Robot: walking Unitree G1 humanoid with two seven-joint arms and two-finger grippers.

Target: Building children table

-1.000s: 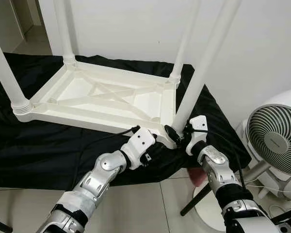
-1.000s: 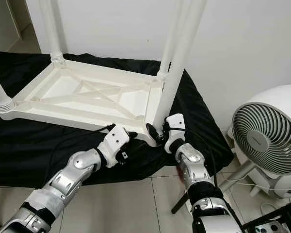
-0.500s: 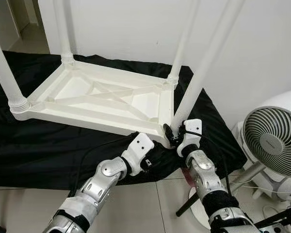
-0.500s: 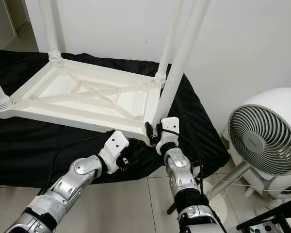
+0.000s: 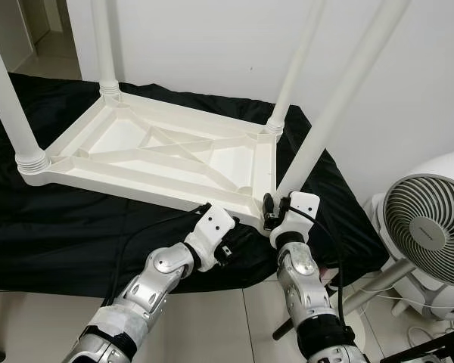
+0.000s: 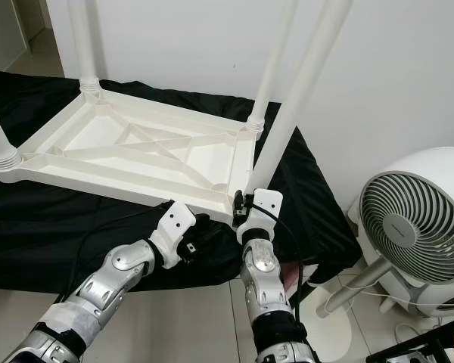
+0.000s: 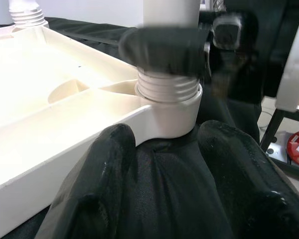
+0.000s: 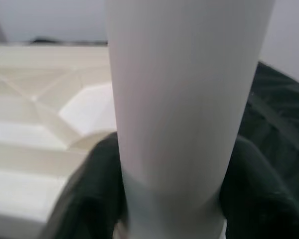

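1. Here, a black cloth (image 5: pixel 53 219) covers a low surface against a white wall (image 5: pixel 212 45), and its near edge hangs down toward the tiled floor (image 5: pixel 212 318).
2. A white plastic children's table (image 5: pixel 159 155) lies upside down on the cloth, its ribbed underside facing up.
3. Four white legs stand up from its corners; the near-right table leg (image 5: pixel 340 98) leans up and to the right out of the corner socket (image 7: pixel 169 112), where its threaded collar sits.
4. A white floor fan (image 5: pixel 431 227) stands on the floor to the right, well apart from the table.
5. The right gripper (image 6: pixel 246 208) is at the base of that near-right leg, its two black fingers (image 8: pixel 97 184) closed around the tube just above the socket.
6. The left gripper (image 7: pixel 164 164) sits low at the same corner, below and just in front of the socket; its fingers (image 7: pixel 107 169) are spread apart over the black cloth, with nothing between them.
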